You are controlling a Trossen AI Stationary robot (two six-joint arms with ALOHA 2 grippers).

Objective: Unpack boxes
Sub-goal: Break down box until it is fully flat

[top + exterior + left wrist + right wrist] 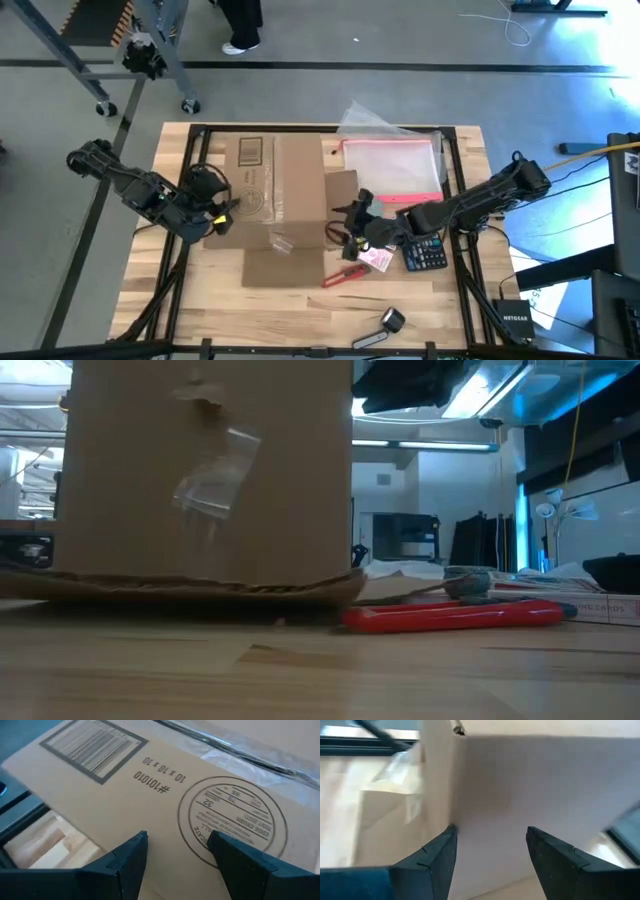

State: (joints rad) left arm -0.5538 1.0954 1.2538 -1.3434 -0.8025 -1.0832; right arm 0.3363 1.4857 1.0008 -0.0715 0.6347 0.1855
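1. My left claw (177,845) stands wide, its 2 fingers apart and empty, hovering just over the printed side flap of the cardboard box (275,185).
2. Right ahead of those fingers sits a round printed stamp (232,817), and past it a barcode label (92,747).
3. My right claw (490,842) is part-way open with nothing gripped; the box's bare wall fills the gap ahead, and a flap edge stands just beside 1 finger.
4. The box lies between my 2 claws, mid-table, flaps spread flat around it.
5. Under my right claw lie a red cutter (343,278) and a pink-and-white card (377,259), with a black calculator (425,253) just beside.
6. Farther beyond, a clear pouch with a pink edge (392,165) rests near the table's far rim.
7. A black-headed tool with a grey handle lies well apart, toward the near edge of the wooden table (290,315).
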